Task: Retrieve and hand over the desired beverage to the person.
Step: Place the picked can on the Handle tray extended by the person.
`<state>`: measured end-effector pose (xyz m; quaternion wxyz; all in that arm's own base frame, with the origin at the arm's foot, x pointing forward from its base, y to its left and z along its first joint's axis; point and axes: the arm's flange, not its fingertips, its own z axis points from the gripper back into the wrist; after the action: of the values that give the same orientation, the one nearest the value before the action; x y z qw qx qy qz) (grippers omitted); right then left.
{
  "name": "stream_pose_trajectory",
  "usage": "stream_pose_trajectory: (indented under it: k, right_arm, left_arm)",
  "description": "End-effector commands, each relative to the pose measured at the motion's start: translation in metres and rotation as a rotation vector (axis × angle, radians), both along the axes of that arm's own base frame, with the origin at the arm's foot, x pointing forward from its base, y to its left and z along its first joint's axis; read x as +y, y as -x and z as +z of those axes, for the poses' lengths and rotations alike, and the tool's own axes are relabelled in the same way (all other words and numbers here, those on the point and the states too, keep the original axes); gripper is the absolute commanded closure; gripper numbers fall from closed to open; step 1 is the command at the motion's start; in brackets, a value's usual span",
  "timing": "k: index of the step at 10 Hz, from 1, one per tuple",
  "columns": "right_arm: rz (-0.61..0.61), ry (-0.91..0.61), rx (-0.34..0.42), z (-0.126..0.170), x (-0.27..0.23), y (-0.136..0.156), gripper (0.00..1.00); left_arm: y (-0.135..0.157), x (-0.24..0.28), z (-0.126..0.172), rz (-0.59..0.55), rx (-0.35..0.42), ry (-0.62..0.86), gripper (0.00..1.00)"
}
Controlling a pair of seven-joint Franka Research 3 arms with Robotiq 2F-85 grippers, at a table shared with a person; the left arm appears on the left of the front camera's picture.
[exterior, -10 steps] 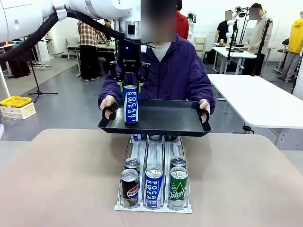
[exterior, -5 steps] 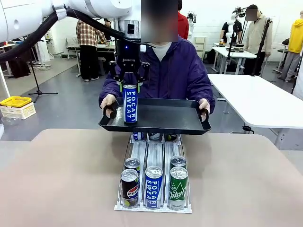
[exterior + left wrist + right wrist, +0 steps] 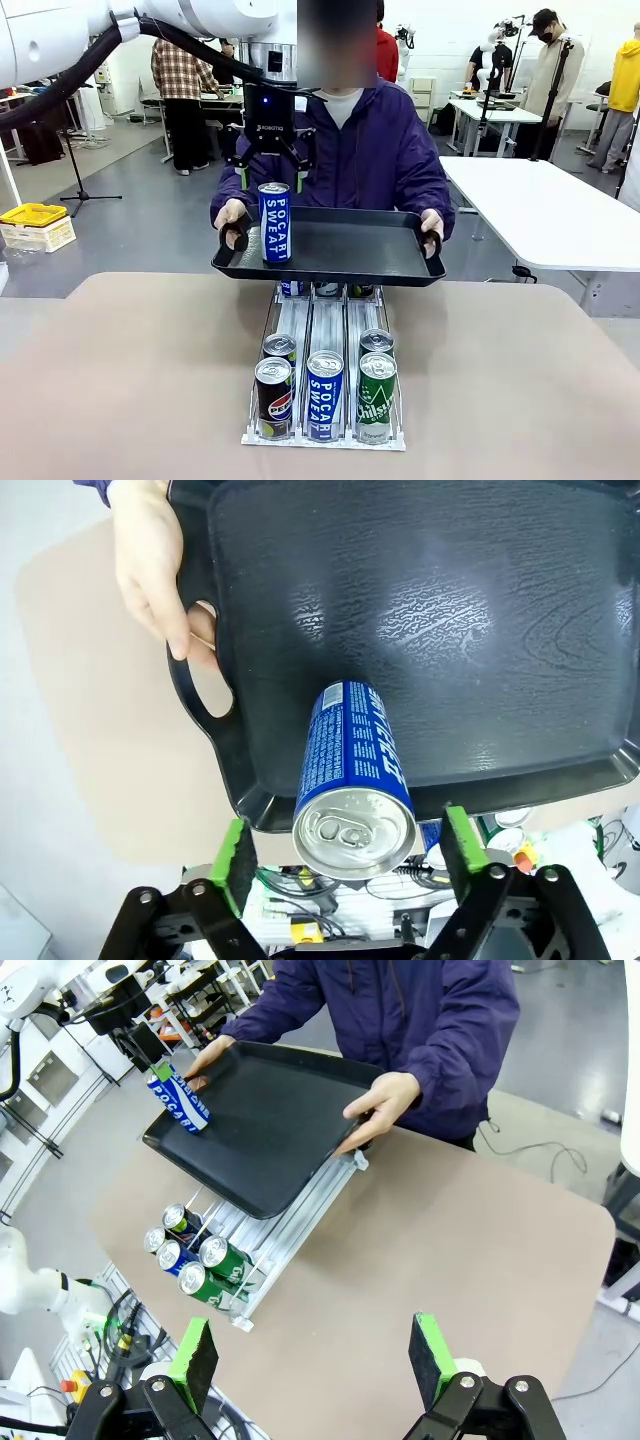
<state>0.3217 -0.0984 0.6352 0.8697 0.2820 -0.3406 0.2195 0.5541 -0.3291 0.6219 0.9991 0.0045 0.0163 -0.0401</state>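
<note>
The left gripper (image 3: 348, 852) has its jaws wide, pads (image 3: 237, 855) clear either side of the Pocari Sweat can (image 3: 350, 770), upright at the black tray's (image 3: 330, 272) left end. The front view sets the gripper just above it, seemingly apart. The right gripper (image 3: 313, 1360), lower frame, gapes empty over the table (image 3: 480, 1250). The person (image 3: 380, 150) holds the tray, hiding the can rack's (image 3: 326, 322) far end.

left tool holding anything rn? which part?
Nothing. Left tool is open, pads clear of the can, which stands on the tray.
</note>
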Motion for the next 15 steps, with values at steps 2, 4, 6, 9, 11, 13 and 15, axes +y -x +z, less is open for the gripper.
stream_pose_trajectory:
  k: [2,4,6,9,11,13,15]
  right_arm:
    - [0.024,-0.025,-0.017,0.001,0.0,-0.003,0.0]
    - [0.024,-0.025,-0.017,0.001,0.0,-0.003,0.0]
    - [0.024,-0.025,-0.017,0.001,0.0,-0.003,0.0]
    - [0.024,-0.025,-0.017,0.001,0.0,-0.003,0.0]
    - [0.024,-0.025,-0.017,0.001,0.0,-0.003,0.0]
    - [0.024,-0.025,-0.017,0.001,0.0,-0.003,0.0]
    - [0.024,-0.025,-0.017,0.001,0.0,-0.003,0.0]
  left_arm:
    - [-0.008,-0.001,0.011,-0.009,0.01,-0.008,0.0]
    - [0.012,0.003,0.027,-0.027,-0.003,0.01,0.0]
    - [0.069,0.023,0.056,-0.091,-0.08,0.034,0.0]
    - [0.147,0.078,0.048,-0.188,-0.148,0.078,0.0]
    - [0.184,0.101,0.035,-0.231,-0.188,0.117,0.0]
    - [0.211,0.111,0.026,-0.249,-0.239,0.126,0.0]
    - [0.216,0.117,0.022,-0.25,-0.261,0.133,0.0]
